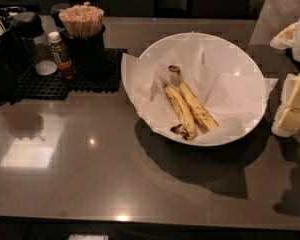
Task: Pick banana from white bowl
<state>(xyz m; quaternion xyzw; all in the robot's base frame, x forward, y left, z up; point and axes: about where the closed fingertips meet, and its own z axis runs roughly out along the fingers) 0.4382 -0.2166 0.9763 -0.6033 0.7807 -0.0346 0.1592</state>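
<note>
The white bowl [230, 51] sits on the dark counter right of centre, lined with crinkled white paper. Two bananas lie side by side in it. The banana [197, 106] is the right one: yellow, brown-speckled, with a thin curled dark stem pointing to the back. The slimmer banana [179, 110] lies touching its left side, its blackened end toward the front rim. My gripper [293, 106], pale yellow and white, is at the right edge of the view, just outside the bowl's right rim and apart from both bananas. It is partly cut off by the frame.
A black cup of wooden stir sticks [83, 31], a small brown sauce bottle [61, 56] and dark containers [10, 49] stand on a black mat [65, 84] at the back left. The counter's front edge [140, 219] runs along the bottom.
</note>
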